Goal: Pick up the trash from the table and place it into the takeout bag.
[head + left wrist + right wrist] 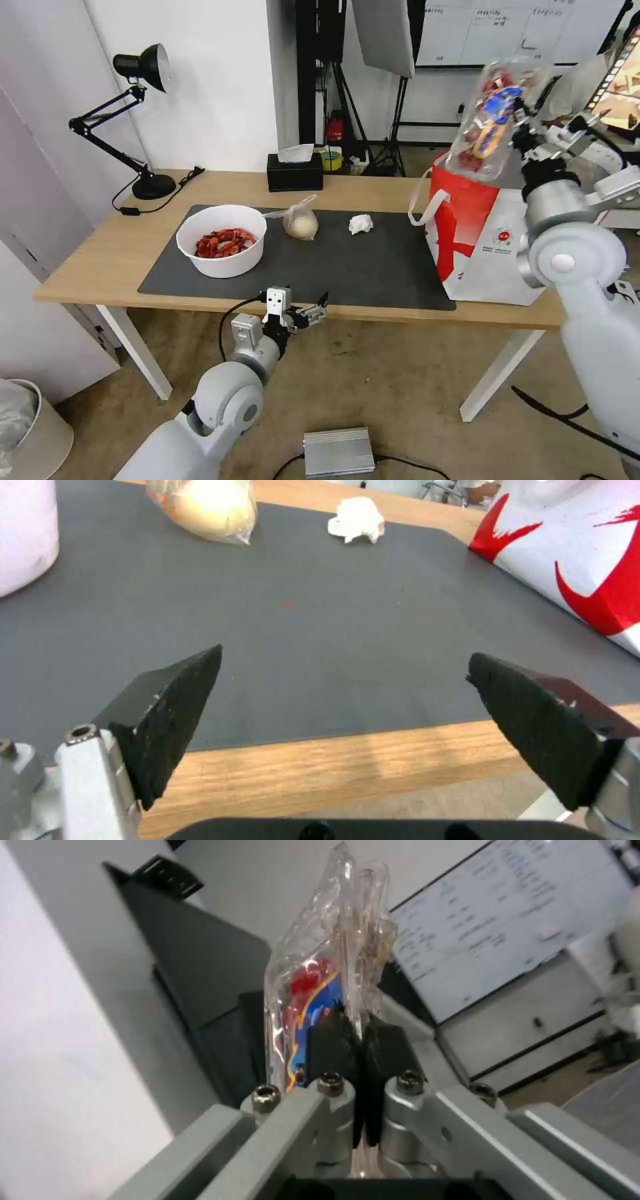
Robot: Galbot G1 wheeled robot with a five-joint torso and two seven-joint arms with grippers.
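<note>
right gripper (pixel 519 127) holds the clear tray (pixel 491 120) above the takeout bag (pixel 483 233); left gripper (pixel 313 312) is wide at the bench's (pixel 87 260) near edge.

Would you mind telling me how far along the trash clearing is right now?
Nothing visibly bagged yet. In hand: the right gripper holds the clamshell tray raised above the takeout bag. Left on the mat: the bowl of shells, knotted bag and tissue. The left gripper waits open at the table's near edge.

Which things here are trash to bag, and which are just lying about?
Job: clamshell tray in right gripper above takeout bag; bowl of shells; knotted bag; tissue.
Lying about: tissue box; desk lamp; silver box.
</note>
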